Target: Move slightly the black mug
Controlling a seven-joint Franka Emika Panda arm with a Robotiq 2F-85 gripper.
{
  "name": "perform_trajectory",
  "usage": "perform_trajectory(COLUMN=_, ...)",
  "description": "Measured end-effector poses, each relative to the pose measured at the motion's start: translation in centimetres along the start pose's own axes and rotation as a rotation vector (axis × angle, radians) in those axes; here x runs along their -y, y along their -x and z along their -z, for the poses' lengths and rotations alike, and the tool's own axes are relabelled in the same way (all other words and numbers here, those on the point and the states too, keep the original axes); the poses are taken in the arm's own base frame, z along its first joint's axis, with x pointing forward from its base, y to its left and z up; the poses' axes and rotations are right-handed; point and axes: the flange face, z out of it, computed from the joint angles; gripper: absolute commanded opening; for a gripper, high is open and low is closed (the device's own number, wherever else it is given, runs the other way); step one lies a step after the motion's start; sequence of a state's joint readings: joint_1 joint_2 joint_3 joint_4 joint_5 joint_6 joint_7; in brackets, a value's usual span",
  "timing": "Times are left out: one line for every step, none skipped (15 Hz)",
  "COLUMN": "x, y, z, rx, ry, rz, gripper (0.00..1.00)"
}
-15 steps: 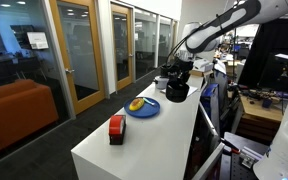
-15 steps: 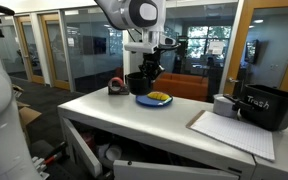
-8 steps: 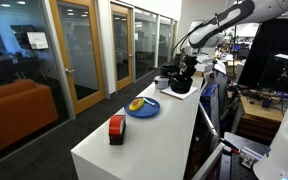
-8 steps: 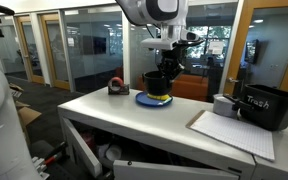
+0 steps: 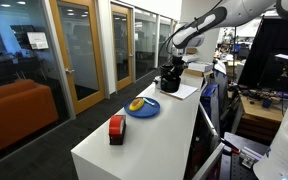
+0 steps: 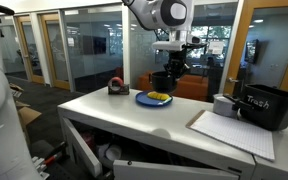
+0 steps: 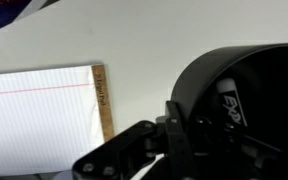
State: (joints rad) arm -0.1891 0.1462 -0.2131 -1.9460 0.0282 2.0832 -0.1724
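Note:
The black mug [image 5: 170,82] is wide, squat and glossy. It hangs in my gripper [image 5: 173,70] beyond the blue plate [image 5: 142,108], near the notepad. In the exterior view from the opposite side the mug [image 6: 162,80] sits under the gripper [image 6: 168,66], in the air on the near side of the plate [image 6: 154,99]. In the wrist view the mug [image 7: 269,75] fills the right side, and a marker [image 7: 230,106] lies inside it. My gripper [image 7: 184,132] is shut on the mug's rim, with one finger [image 7: 172,128] outside the wall. The mug hangs clear of the table.
A red-and-black boxy object [image 5: 116,128] stands near the table's end and also shows in an exterior view [image 6: 115,86]. A lined notepad [image 7: 39,110] lies beside the mug. A black trash bin [image 6: 265,108] and a grey cup [image 6: 222,104] stand by the notepad [image 6: 234,131].
My gripper has carried the black mug along the table, closer to the notepad.

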Motion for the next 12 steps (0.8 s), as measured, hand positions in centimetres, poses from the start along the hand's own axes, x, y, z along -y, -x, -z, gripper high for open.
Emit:
perform_trajectory(x=1.0, y=-0.6, z=-0.4, rx=0.027, ry=-0.026, rz=0.045, gripper=0.01)
perform_trajectory(x=1.8, y=-1.0, z=-0.6, rx=0.05, ry=-0.048, rz=0.091, gripper=0.01)
perform_trajectory(x=2.6, y=-1.1, z=-0.7, rx=0.074, ry=-0.067, rz=0.14, gripper=0.01)
perform_trajectory(x=3.0, y=-1.1, z=-0.6, rx=0.098, ry=-0.08, rz=0.19, gripper=0.01)
perform_trajectory(x=3.2, y=-0.9, z=-0.4, rx=0.123, ry=-0.091, rz=0.238, gripper=0.01)
perform_trajectory(x=3.3, y=-0.7, z=-0.2, rx=0.148, ry=-0.102, rz=0.286, gripper=0.01)
perform_trajectory(x=3.1, y=-0.4, z=0.0, rx=0.174, ry=-0.115, rz=0.333, gripper=0.01)
perform_trajectory(x=2.8, y=-0.1, z=0.1, rx=0.2, ry=-0.127, rz=0.378, gripper=0.01)
perform_trajectory(x=2.3, y=0.1, z=0.2, rx=0.227, ry=-0.139, rz=0.42, gripper=0.01)
perform_trajectory(x=1.8, y=0.3, z=0.3, rx=0.251, ry=-0.146, rz=0.456, gripper=0.01)
perform_trajectory(x=1.3, y=0.3, z=0.3, rx=0.274, ry=-0.148, rz=0.487, gripper=0.01)
perform_trajectory(x=0.7, y=0.3, z=0.1, rx=0.291, ry=-0.144, rz=0.515, gripper=0.01)
